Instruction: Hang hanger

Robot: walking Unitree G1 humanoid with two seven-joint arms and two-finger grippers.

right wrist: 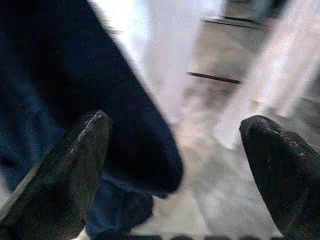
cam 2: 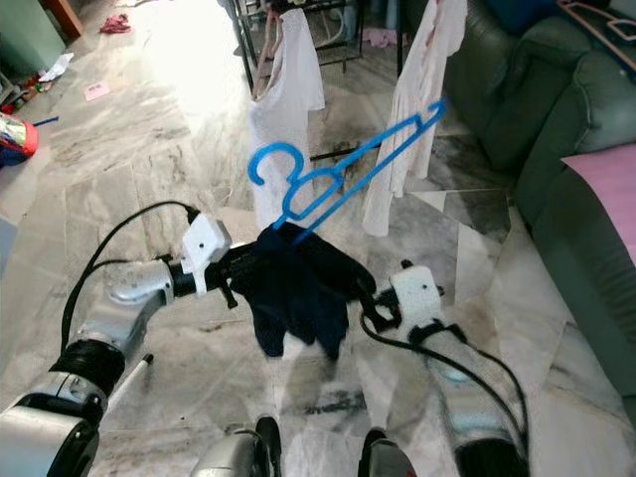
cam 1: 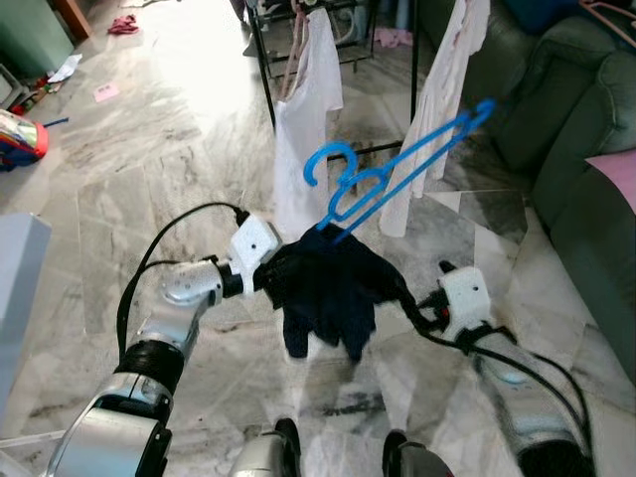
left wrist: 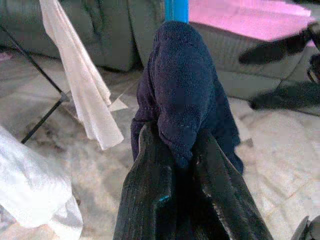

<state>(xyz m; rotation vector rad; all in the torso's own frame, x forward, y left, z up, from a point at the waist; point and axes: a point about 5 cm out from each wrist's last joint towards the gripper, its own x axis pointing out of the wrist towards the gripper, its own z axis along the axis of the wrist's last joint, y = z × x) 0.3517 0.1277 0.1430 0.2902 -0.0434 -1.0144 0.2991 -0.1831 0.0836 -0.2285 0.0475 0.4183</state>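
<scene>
A blue plastic hanger [cam 1: 397,169] sticks up tilted out of a dark navy garment [cam 1: 333,283], its hook toward the left. The garment hangs in front of me between both arms. My left gripper [left wrist: 175,145] is shut on a fold of the navy cloth, just below the hanger's blue bar [left wrist: 176,10]. My right gripper [right wrist: 175,125] stands open at the garment's right side, its fingers [right wrist: 75,165] wide apart, with one beside the cloth and the cloth's edge reaching in between them.
A black drying rack [cam 1: 263,60] stands ahead on the marble floor, with a white shirt [cam 1: 308,109] and a white cloth [cam 1: 437,109] hanging from it. A green sofa [cam 1: 566,119] with a pink cushion [cam 1: 621,174] lines the right. Toys [cam 1: 20,139] lie far left.
</scene>
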